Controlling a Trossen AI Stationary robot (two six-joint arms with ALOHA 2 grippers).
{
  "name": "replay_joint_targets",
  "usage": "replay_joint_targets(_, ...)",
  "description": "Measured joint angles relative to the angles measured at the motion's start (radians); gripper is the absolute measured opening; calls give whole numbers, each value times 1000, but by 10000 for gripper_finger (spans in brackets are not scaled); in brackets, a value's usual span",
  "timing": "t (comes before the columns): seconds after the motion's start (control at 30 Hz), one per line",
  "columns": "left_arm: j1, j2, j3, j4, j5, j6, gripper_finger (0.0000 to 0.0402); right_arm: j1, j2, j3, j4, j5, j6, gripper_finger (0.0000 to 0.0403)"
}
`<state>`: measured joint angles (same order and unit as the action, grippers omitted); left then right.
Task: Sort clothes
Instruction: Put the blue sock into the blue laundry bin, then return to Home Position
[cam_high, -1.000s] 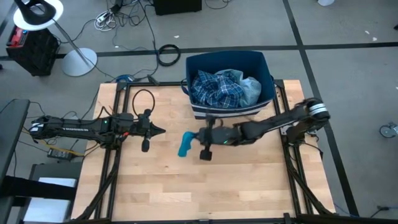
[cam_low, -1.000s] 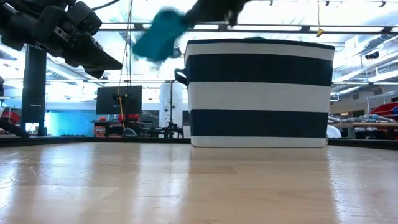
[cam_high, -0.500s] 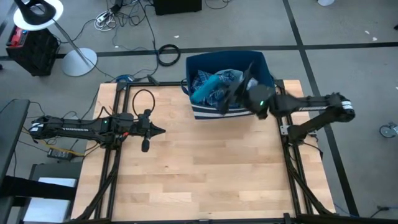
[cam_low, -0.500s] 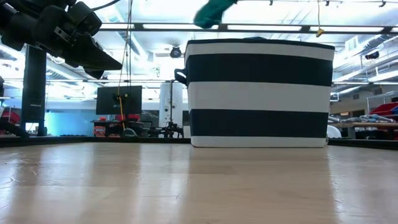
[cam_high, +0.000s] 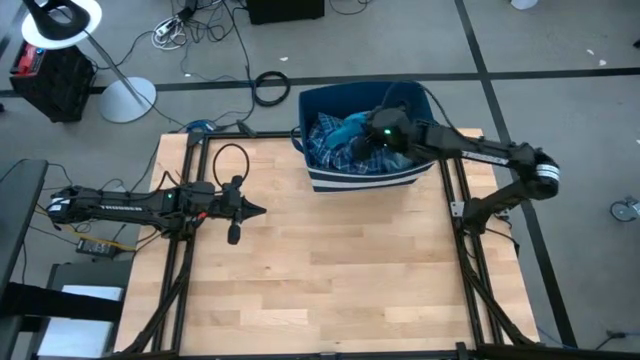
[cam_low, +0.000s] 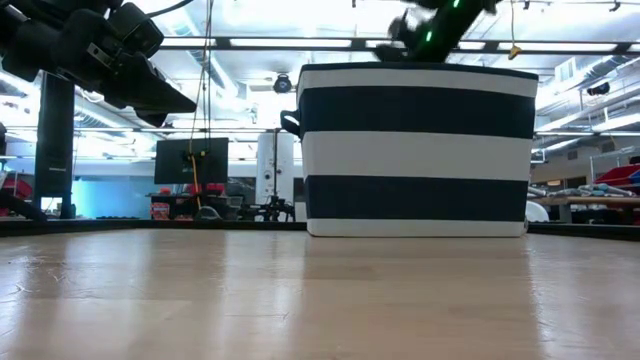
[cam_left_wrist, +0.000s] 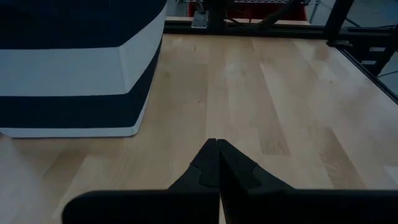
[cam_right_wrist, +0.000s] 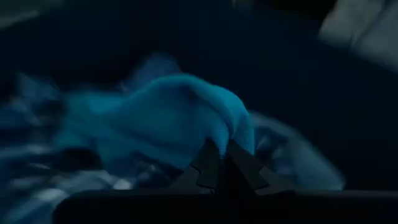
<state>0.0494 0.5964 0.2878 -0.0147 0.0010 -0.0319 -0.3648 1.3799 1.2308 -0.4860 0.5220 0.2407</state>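
R arm swung from mid-table, where it hung over the wood w/ the teal sock (cam_high: 349, 128) dangling, back and up over the bin (cam_high: 420, 105). Right gripper (cam_high: 366, 139) now sits inside the bin opening, above the plaid shirt (cam_high: 325, 145), jaws pinched on the sock. Sock went from over bare table, to bin's near-left corner, to over the clothes pile in the bin. Low view: sock gone from sight; arm w/ green light shows above bin rim instead.

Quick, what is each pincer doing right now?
Left pincer: shut, holding nothing, above the table.
Right pincer: shut on the teal sock, over the bin.
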Motion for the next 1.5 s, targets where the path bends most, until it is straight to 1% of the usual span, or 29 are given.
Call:
replay_joint_targets(0.13, 0, 0, 0, -3, 0, -2, 0, -58, 110, 0, -59, -91, 79, 8)
replay_joint_targets(0.2, 0, 0, 0, -6, 0, -3, 0, -81, 172, 1, -65, -118, 94, 9)
replay_joint_targets(0.3, 0, 0, 0, -6, 0, -3, 0, -99, 256, 4, -62, -125, 96, 17)
replay_joint_targets(0.4, 0, 0, 0, -4, 0, -2, 0, -103, 318, 5, -61, -125, 96, 34)
replay_joint_targets(0.57, 0, 0, 0, -3, 0, -2, 0, -103, 344, 5, -62, -125, 100, 73)
replay_joint_targets(0.67, 0, 0, 0, 6, 0, -2, 0, -102, 319, 1, -67, -127, 100, 99)
replay_joint_targets(0.77, -9, 0, 0, 13, -3, -2, 0, -102, 263, -2, -78, -151, 102, 125)
replay_joint_targets(0.87, -26, -5, -36, 74, -4, 0, 0, -101, 200, -2, -84, -174, 95, 146)
replay_joint_targets(0.93, -34, -4, -93, 166, -7, 0, 0, -100, 157, -2, -89, -180, 75, 157)
replay_joint_targets(1.07, -43, -5, -235, 411, -7, -28, 0, -94, 75, -2, -102, -191, 46, 171)
replay_joint_targets(1.13, -43, -10, -278, 478, -7, -32, 0, -87, 34, -2, -109, -191, 26, 174)
replay_joint_targets(1.37, -43, -12, -275, 397, -14, -31, 0, -72, -109, -2, -117, -189, 9, 173)
replay_joint_targets(1.5, -43, -53, -275, 374, -26, -15, 0, -61, -182, -2, -123, -186, -5, 173)
